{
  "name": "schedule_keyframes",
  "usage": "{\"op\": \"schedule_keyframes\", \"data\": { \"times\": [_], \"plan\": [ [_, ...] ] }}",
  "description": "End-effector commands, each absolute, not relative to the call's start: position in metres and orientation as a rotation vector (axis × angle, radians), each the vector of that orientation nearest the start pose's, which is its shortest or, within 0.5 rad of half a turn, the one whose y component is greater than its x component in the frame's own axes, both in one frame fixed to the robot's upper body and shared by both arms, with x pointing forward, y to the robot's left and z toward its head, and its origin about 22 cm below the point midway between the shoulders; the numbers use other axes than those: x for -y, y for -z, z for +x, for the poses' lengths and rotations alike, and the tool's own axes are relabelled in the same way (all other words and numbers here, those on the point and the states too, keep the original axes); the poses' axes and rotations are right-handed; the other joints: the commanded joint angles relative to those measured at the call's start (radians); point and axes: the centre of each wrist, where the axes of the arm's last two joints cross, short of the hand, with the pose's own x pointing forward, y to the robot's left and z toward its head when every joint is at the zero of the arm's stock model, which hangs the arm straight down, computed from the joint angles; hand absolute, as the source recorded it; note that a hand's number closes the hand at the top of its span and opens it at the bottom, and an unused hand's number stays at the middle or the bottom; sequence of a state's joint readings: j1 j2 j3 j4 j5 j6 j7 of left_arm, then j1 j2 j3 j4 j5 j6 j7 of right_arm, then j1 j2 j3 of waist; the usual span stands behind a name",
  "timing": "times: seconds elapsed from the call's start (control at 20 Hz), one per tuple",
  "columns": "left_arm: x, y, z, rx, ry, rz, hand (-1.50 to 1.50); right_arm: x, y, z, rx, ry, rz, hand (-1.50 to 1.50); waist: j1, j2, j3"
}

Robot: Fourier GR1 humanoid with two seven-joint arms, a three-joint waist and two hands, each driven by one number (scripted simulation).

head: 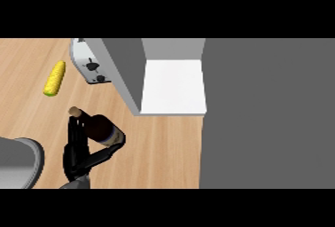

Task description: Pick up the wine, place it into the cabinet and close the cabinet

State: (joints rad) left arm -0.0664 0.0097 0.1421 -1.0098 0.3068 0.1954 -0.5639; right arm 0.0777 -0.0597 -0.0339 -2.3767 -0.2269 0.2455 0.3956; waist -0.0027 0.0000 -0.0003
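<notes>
Left hand open round the wine [99,127], not yet gripping it, label unreadable, cabinet [173,86] open.

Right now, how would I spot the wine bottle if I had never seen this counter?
Start at the open cabinet with its white shelf, then look down and left across the wooden counter. There the left hand is open round the wine bottle. It is dark with a pale cork end, unlike the yellow corn or the silver toaster.
</notes>
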Motion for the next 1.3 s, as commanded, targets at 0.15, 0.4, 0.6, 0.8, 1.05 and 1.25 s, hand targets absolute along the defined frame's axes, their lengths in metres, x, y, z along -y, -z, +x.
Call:
{"op": "schedule_keyframes", "data": {
  "times": [0.15, 0.4, 0.6, 0.8, 1.05, 1.25],
  "plan": [
    [-0.240, 0.134, 0.236, 1.612, -0.552, 0.097, -1.50, 0.244, -0.172, 0.159, 1.910, -0.255, 0.202, -1.50, -0.002, 0.000, 0.000],
    [-0.256, 0.151, 0.235, 1.618, -0.558, 0.096, -1.50, 0.231, -0.173, 0.147, 1.901, -0.242, 0.243, -1.50, -0.003, 0.000, 0.000],
    [-0.253, 0.145, 0.235, 1.630, -0.542, 0.081, 1.50, 0.244, -0.171, 0.161, 1.906, -0.253, 0.205, -1.50, 0.001, 0.000, 0.000],
    [-0.247, 0.168, 0.214, 1.624, -0.565, 0.036, 1.50, 0.247, -0.166, 0.152, 1.915, -0.247, 0.205, -1.50, -0.003, 0.000, 0.000],
    [-0.243, 0.164, 0.237, 1.609, -0.515, 0.043, 1.50, 0.241, -0.154, 0.148, 1.896, -0.257, 0.216, -1.50, -0.006, 0.001, 0.000],
    [-0.240, 0.167, 0.234, 1.641, -0.482, 0.046, 1.50, 0.242, -0.157, 0.161, 1.915, -0.250, 0.211, -1.50, -0.003, 0.001, 0.000]
  ]
}}
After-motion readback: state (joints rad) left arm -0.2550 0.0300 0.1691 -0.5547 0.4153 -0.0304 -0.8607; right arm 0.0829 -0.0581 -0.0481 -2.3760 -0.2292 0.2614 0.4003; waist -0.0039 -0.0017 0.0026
